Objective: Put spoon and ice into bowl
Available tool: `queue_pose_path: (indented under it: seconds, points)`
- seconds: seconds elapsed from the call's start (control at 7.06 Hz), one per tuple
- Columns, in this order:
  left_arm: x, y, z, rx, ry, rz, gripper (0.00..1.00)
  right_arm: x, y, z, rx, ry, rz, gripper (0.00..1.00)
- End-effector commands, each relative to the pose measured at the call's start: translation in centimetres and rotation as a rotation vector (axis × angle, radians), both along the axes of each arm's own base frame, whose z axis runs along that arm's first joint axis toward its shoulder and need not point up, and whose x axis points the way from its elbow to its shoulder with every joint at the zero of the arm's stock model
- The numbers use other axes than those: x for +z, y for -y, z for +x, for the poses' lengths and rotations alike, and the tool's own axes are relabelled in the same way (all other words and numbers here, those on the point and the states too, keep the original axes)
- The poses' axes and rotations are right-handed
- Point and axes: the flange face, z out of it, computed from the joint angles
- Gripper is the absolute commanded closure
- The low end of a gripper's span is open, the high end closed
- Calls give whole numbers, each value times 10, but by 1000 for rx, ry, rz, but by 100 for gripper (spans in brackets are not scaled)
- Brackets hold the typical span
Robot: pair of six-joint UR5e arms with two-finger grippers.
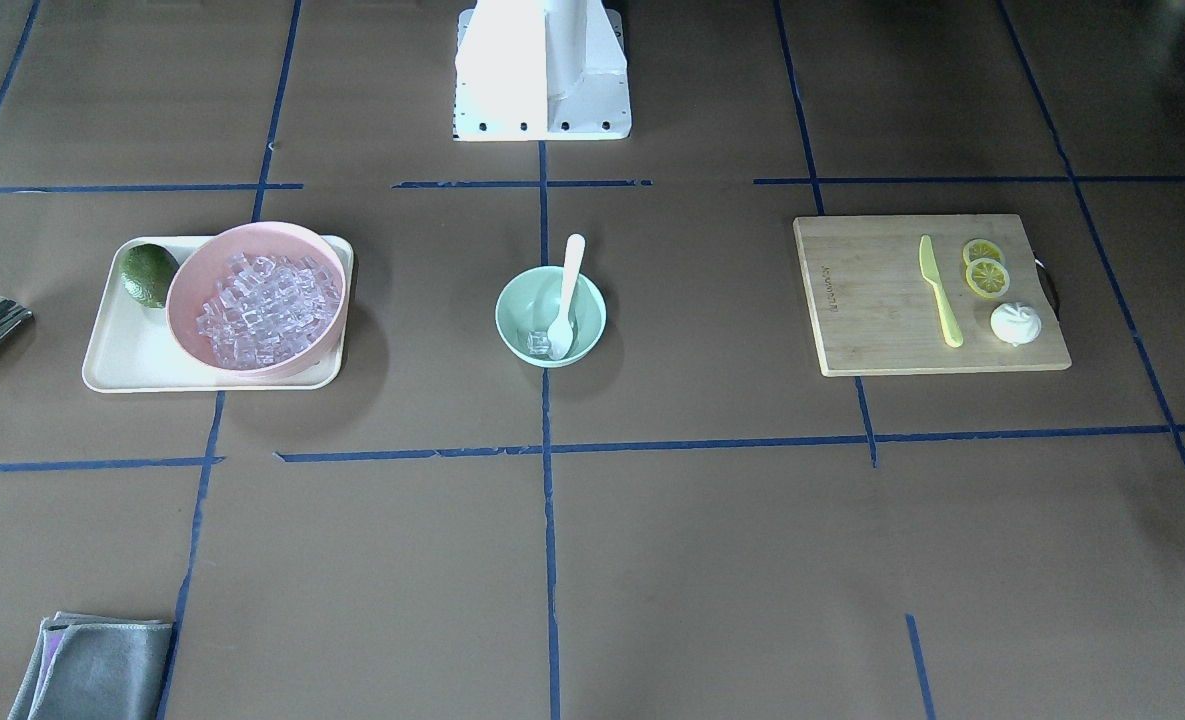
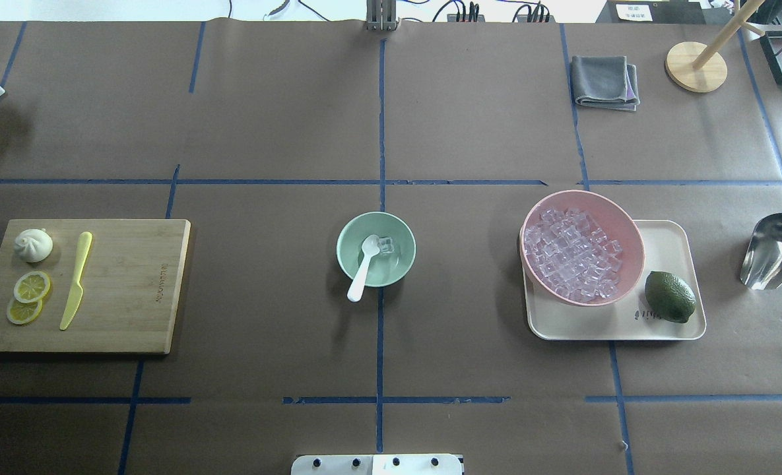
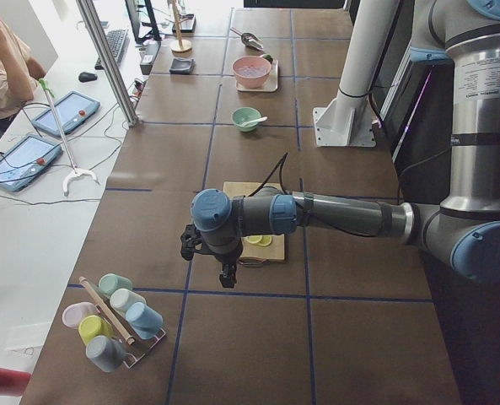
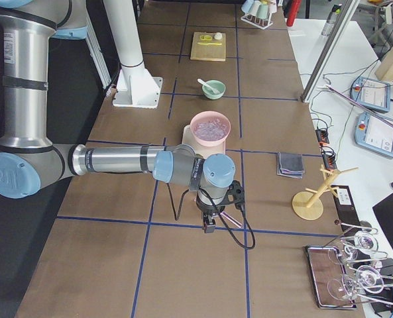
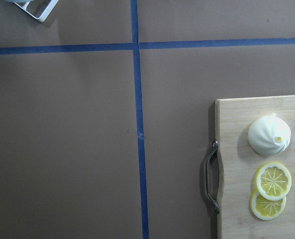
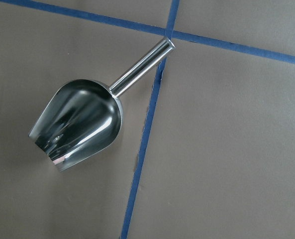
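The mint-green bowl (image 2: 342, 254) stands at the table's middle, also in the front view (image 1: 503, 316). The white spoon (image 2: 363, 267) leans in it, scoop down inside and handle over the rim toward the robot. One clear ice cube lies in the bowl beside the scoop. More ice (image 2: 572, 254) fills a pink bowl. My left gripper (image 3: 226, 274) hangs over the table beyond the cutting board. My right gripper (image 4: 208, 225) hangs beyond the tray, over the metal scoop (image 6: 77, 124). Both are open.
The pink bowl and an avocado (image 2: 670, 297) sit on a cream tray (image 2: 668, 241) on the right. A wooden cutting board (image 2: 133, 284) on the left bears a yellow knife (image 2: 75, 280), lemon slices and a bun. A grey cloth (image 2: 605, 80) lies far right.
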Motion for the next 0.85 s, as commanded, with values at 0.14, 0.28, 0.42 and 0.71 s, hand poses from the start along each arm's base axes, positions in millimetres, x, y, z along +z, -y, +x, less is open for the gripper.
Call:
queue_pose_path:
  seconds: [0.14, 0.28, 0.42, 0.71]
  points:
    - [-5, 1, 0, 5, 5, 25, 0, 6, -6, 0, 2, 0, -14, 0]
    - [-3, -2, 0, 7, 2, 22, 0, 8, -10, 1, 3, 1, -19, 0]
    - [1, -4, 0, 7, 1, 14, 0, 7, -9, 0, 2, 0, -15, 0]
    - [2, -3, 0, 3, -1, 34, 0, 5, -8, 0, 3, 2, -11, 0]
